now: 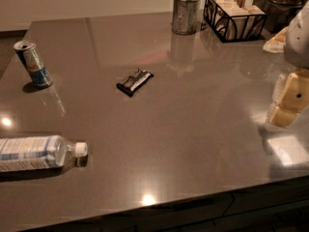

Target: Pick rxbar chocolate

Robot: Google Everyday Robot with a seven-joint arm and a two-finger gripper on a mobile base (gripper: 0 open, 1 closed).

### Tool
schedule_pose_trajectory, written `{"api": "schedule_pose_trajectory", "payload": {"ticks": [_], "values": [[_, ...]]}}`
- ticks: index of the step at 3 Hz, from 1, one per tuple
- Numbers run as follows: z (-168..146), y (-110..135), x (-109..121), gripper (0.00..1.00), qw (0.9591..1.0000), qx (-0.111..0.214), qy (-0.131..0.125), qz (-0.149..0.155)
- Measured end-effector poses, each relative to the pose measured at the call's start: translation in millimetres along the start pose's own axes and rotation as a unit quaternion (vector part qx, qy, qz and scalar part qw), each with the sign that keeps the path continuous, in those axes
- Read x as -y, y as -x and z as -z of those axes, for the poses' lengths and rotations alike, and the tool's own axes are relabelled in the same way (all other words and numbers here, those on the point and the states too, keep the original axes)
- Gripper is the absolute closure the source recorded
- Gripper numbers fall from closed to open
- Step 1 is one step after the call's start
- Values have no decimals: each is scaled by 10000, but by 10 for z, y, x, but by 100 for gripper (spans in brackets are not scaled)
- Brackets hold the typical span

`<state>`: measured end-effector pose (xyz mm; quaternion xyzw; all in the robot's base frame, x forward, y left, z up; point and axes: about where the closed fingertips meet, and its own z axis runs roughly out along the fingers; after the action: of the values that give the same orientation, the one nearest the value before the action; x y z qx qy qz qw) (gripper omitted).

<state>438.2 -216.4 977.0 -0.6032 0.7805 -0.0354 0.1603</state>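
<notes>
The rxbar chocolate [134, 81] is a small flat bar in a black wrapper with a pale label patch. It lies flat on the dark grey counter [193, 129], left of centre and turned diagonally. My gripper [288, 103] hangs at the far right edge of the view, above the counter's right side. It is well to the right of the bar and a little nearer the front, not touching it. It holds nothing that I can see.
A tilted drink can [33, 64] stands at the far left. A clear water bottle [38, 152] lies on its side at the front left. At the back stand a metal cup [185, 13], a black wire basket [235, 16] and a dark container [280, 4].
</notes>
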Motion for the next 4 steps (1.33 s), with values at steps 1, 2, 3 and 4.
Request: {"api": "schedule_pose_trajectory", "payload": {"ticks": [1,2,3,4], "values": [[0,0,0,0,10000,0,-1,0],[-121,186,190,0,9999,45,27,133],[-415,538,527,0,9991,195,112,369],[-793,894,835,0,9967,321,318,680]]}}
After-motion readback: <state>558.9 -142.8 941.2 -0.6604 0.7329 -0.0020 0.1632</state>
